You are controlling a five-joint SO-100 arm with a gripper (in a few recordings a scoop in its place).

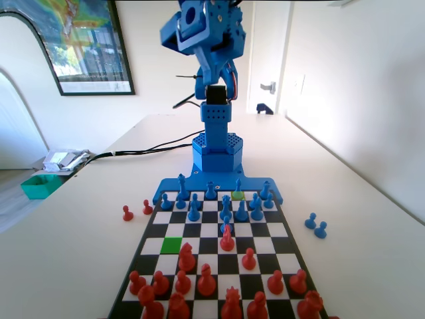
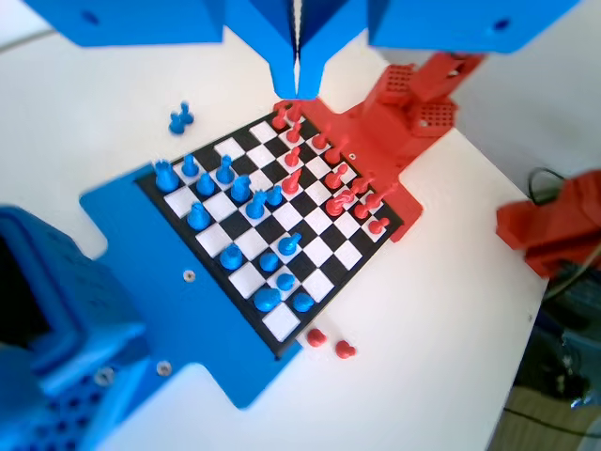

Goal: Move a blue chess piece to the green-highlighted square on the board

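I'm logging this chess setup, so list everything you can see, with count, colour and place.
board: one, black and white, on the table before the arm.
green-highlighted square: one, bright green, left side in the fixed view.
olive square: one, far rank.
blue pieces: many, far ranks; two more off the board, right.
red pieces: many, near ranks; two off the board, left.
picture: one, framed, on the wall.
green tray: one, far left.
table: one, cream.
hand: one, blue, raised above the board, jaws together, holding nothing.

We see the bottom edge of the fixed view cut off the nearest red pieces (image 1: 232,307). The board's (image 1: 287,219) near rim is lost there too.
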